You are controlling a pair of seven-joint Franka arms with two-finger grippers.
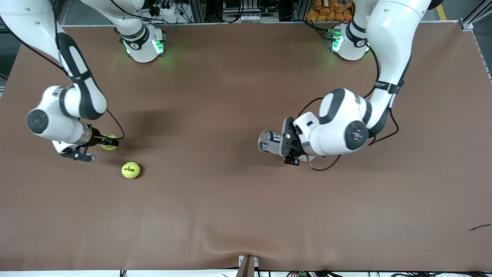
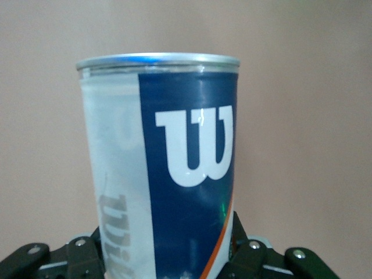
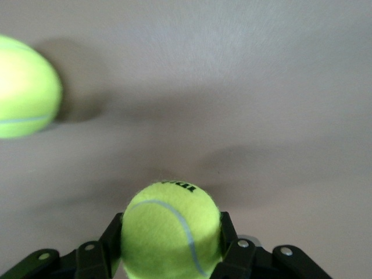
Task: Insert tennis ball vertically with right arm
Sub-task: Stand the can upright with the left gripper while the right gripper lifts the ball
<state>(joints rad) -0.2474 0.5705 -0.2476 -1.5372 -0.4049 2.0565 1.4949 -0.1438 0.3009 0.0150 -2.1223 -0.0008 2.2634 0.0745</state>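
Note:
A yellow-green tennis ball (image 1: 108, 142) sits between the fingers of my right gripper (image 1: 110, 143), low over the brown table toward the right arm's end. The right wrist view shows the black fingers (image 3: 111, 232) pressed on both sides of this ball (image 3: 171, 229), so the right gripper (image 3: 170, 238) is shut on it. My left gripper (image 1: 285, 143) holds a blue-and-white Wilson can (image 1: 269, 141) over the middle of the table, its open mouth turned sideways toward the right arm. In the left wrist view the can (image 2: 168, 157) fills the frame, clamped low down by the left gripper (image 2: 168, 253).
A second tennis ball (image 1: 130, 170) lies loose on the table (image 1: 238, 215), nearer to the front camera than the held ball; it also shows in the right wrist view (image 3: 23, 87). A small dark scrap (image 1: 479, 227) lies near the table's edge on the left arm's side.

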